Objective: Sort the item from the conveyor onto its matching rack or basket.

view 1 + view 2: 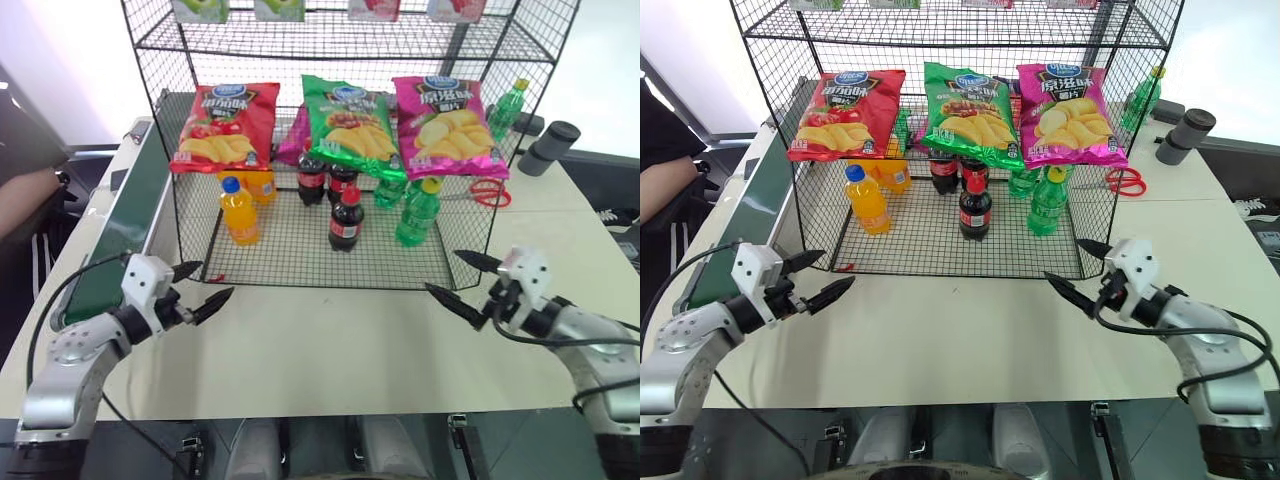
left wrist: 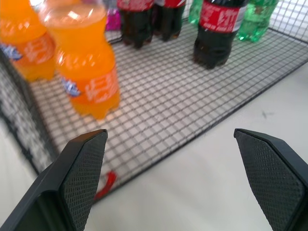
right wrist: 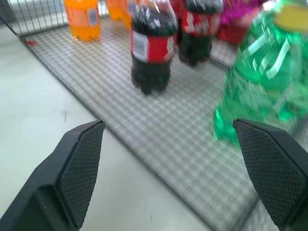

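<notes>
Cola bottle (image 1: 346, 222) stands upright inside the rack's (image 1: 420, 272) bottle bay, centre of the head view, in front of two more cola bottles (image 1: 324, 179) at the back. Nothing is holding it.

Near to far:
- Left gripper (image 1: 196, 290), lower left: jaws spread, empty, hovering over bare table (image 1: 330, 350) just short of the rack's front edge.
- Right gripper (image 1: 467, 281), lower right: jaws spread wide, empty, also over the table and well clear of the bottles. Its wrist view looks across the grid floor at the front cola bottle and a green bottle (image 3: 260, 91).
- Bottle bay: orange bottle (image 1: 239, 211) on the left, cola group in the middle, green bottles (image 1: 418, 212) on the right, all upright.
- Crisp bags (image 1: 340, 122) hang across the middle of the rack, above the bottles.
- Conveyor (image 1: 128, 235) runs up the left edge of the frame. No item visible on the part of the belt that shows; the near end sits behind the left arm.

Judgement: the placing step looks done, since the cola stands with its matching bottles and both grippers are off it. Task near complete for this item.

Next move calls for: keep both grippers clear of the rack front so nothing gets knocked, then wait for anything new on the belt. A new item there would suit the left gripper, which is nearer.
</notes>
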Robot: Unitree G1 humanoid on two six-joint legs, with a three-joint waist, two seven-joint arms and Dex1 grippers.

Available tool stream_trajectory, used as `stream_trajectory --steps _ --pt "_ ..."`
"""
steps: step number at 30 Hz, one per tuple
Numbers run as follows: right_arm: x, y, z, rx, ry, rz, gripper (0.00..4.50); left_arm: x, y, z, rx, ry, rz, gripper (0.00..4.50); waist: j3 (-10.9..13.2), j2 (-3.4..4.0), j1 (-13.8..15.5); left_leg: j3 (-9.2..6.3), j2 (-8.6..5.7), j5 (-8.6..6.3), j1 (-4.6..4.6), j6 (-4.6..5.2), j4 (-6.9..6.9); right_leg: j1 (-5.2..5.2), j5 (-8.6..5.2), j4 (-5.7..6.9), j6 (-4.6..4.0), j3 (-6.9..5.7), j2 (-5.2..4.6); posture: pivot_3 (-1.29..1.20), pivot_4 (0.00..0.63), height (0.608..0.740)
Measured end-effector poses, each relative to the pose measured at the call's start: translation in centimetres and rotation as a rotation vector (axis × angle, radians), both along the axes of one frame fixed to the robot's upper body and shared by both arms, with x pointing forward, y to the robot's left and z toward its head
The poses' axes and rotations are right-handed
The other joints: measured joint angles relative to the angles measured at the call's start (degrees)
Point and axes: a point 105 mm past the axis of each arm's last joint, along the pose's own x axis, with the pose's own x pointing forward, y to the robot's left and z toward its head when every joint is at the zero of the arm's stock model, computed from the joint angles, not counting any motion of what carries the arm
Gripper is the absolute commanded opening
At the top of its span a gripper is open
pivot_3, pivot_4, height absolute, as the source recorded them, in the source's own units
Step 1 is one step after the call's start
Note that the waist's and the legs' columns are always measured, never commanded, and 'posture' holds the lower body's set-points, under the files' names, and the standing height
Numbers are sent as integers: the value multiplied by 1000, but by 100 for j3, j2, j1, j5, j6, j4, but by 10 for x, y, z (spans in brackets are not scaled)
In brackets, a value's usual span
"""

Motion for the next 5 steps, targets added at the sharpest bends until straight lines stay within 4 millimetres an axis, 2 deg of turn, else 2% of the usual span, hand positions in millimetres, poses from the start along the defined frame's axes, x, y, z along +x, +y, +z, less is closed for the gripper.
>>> stream_trajectory --steps 5 --pt "-1 -3 3 1 -4 -12 4443 -1 4 -5 -5 15 4 4500 0 0 7 0 0 0 1 0 0 0 -1 0 -1 0 0 0 150 740"
